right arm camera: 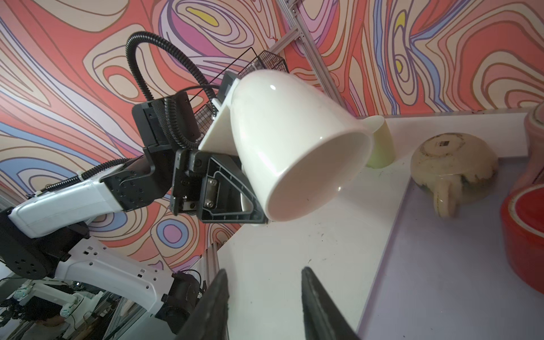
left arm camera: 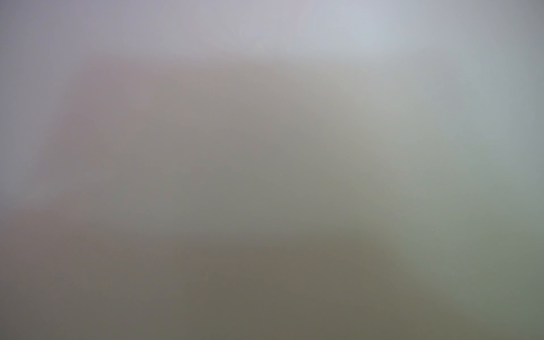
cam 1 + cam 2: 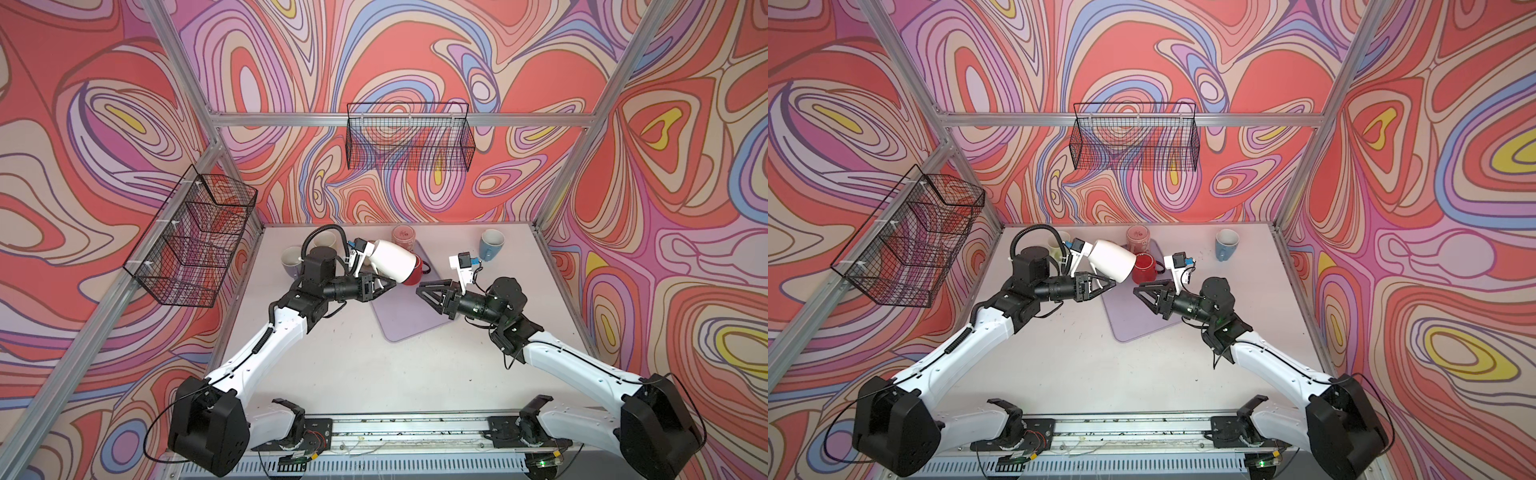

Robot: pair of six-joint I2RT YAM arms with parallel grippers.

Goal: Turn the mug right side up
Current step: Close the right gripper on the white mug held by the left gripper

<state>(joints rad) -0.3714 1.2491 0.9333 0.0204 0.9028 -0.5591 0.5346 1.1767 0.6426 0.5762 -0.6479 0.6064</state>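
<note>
While my left gripper (image 3: 390, 284) clamps the mug (image 3: 395, 259) tilted sideways, its mouth faces my nearby right gripper (image 3: 420, 289), whose jaws stand apart.

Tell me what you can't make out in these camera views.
- Left wrist view: all grey blur; nothing readable.
- Handle of the white mug: only partly seen, the rest hidden by the mug's body and the left gripper.
- red mug: cut by the frame edge in the right wrist view, partly behind the white mug in both top views.
- pale mug: partly behind the left arm in a top view.
</note>
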